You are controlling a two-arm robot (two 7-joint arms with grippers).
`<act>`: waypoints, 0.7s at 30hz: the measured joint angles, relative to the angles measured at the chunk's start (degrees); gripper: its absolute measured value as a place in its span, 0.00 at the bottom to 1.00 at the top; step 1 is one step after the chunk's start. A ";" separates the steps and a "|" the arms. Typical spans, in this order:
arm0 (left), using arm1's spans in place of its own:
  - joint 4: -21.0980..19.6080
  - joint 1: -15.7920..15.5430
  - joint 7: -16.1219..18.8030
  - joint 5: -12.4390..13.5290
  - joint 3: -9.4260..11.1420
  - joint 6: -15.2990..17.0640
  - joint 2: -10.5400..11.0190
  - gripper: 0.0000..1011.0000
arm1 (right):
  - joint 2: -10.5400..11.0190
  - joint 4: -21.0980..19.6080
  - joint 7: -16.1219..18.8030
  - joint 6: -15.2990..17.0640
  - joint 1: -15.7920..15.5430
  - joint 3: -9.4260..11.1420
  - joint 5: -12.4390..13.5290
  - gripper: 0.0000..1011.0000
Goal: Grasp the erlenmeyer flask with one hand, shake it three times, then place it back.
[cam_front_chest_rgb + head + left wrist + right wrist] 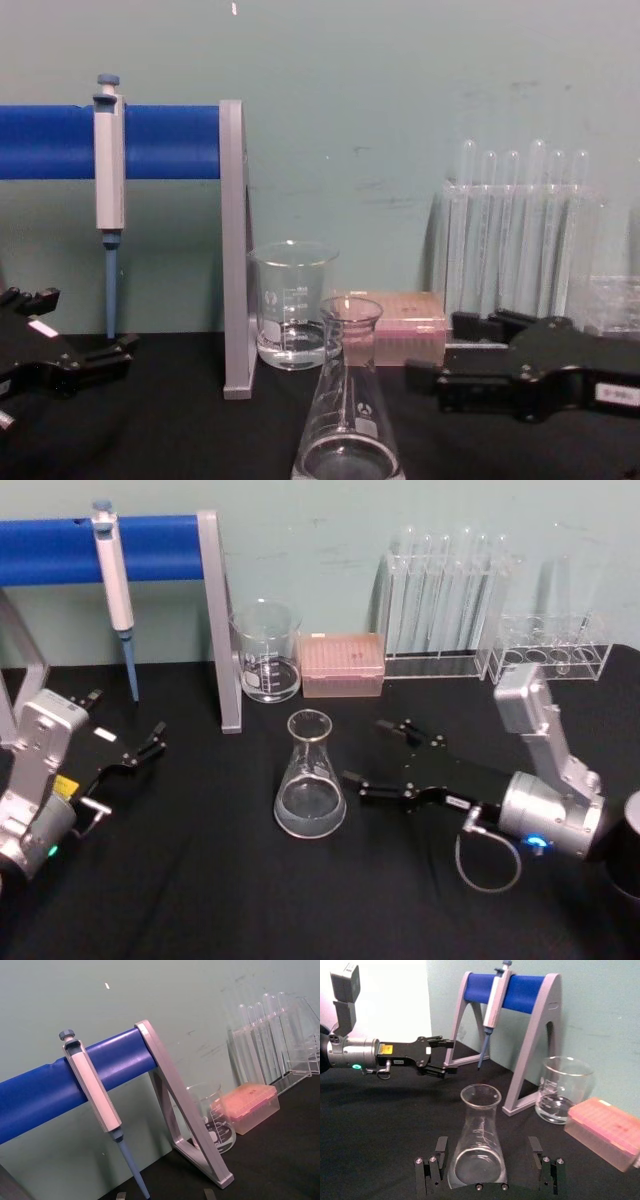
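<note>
Right end effector (372, 752) lies low over the black table (200, 880), its fingers spread wide just right of the erlenmeyer flask (310, 775), not touching. Left end effector (145, 748) rests far left, fingers apart. Flask stands upright near centre.

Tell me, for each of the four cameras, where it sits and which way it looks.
Head: high, looking down at the table; flask in the middle, left end effector and right end effector at the sides.
Chest: low, looking across the table; flask from the side, end effectors at both edges.
Left wrist: faces the back wall, pipette and stand.
Right wrist: faces the flask between its own open fingers, left end effector beyond.
Shared: head and chest both show the beaker.
</note>
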 joint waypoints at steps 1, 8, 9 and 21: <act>0.00 0.00 0.00 0.01 0.00 0.00 0.00 0.99 | 0.30 -0.28 -0.03 -0.09 -0.26 0.24 0.22 0.99; 0.00 0.00 0.00 0.00 0.00 0.00 0.00 0.99 | 0.87 -1.59 -4.43 -1.13 -1.96 3.36 0.96 0.99; 0.00 0.00 0.00 0.00 0.00 0.00 0.00 0.99 | 0.68 -1.61 -5.17 -1.26 -2.08 3.78 0.96 0.99; 0.00 0.00 0.00 0.00 0.00 0.00 0.00 0.99 | -6.44 0.14 -18.07 -3.11 -2.68 8.60 -1.74 0.99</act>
